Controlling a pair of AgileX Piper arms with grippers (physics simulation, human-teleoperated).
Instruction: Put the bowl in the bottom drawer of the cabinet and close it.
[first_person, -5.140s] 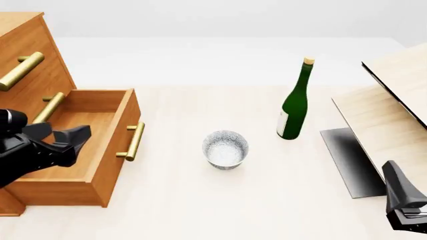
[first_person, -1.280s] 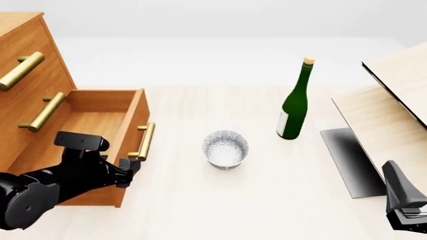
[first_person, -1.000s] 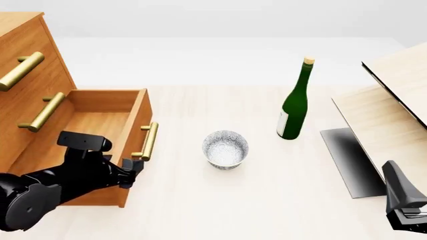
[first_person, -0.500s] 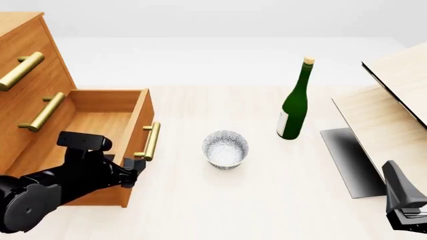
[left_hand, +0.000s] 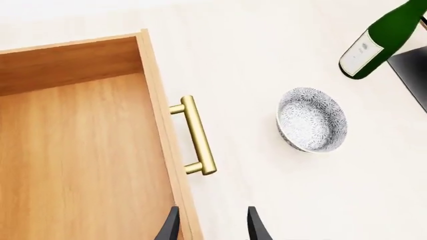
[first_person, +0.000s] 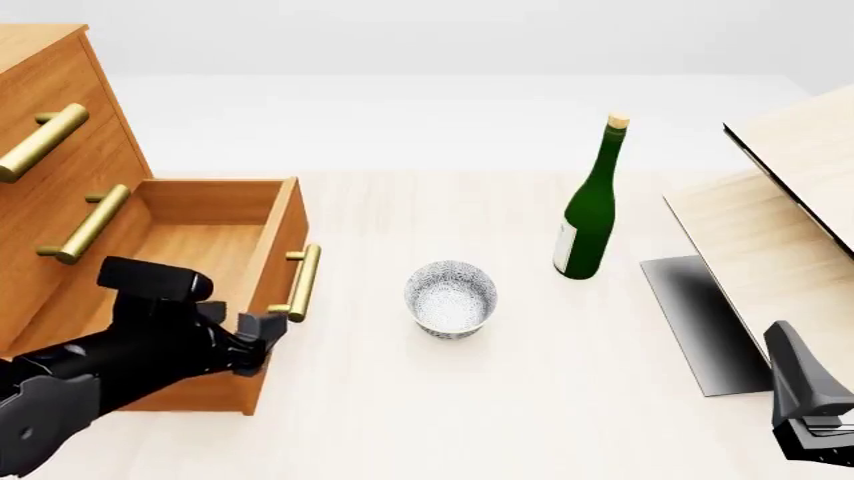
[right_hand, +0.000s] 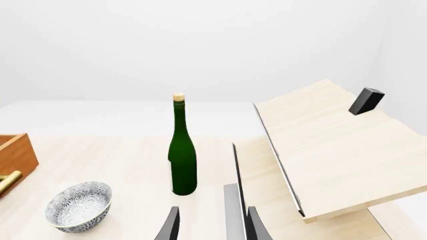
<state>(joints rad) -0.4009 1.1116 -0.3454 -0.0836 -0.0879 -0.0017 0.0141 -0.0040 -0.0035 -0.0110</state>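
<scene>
Bowl (first_person: 451, 298): upright on the desk (first_person: 534, 400), mid-scene, apart from everything; just right of the open bottom drawer (first_person: 200, 250) of the cabinet (first_person: 54, 110), with the green bottle (first_person: 590, 205) farther right and beyond.

Left end effector (first_person: 260, 335): near the drawer's front panel, below its brass handle (first_person: 304, 283); fingers (left_hand: 168, 227) parted a little, holding nothing. The bowl lies to its right and slightly farther off. The arm is low, reaching forward.

Right end effector (right_hand: 209, 227): parked at the near right corner, fingers slightly parted, empty; well apart from the bowl.

Judgement: the left arm is nearer; a round bowl offers no long axis, so a rim grasp suits.
</scene>
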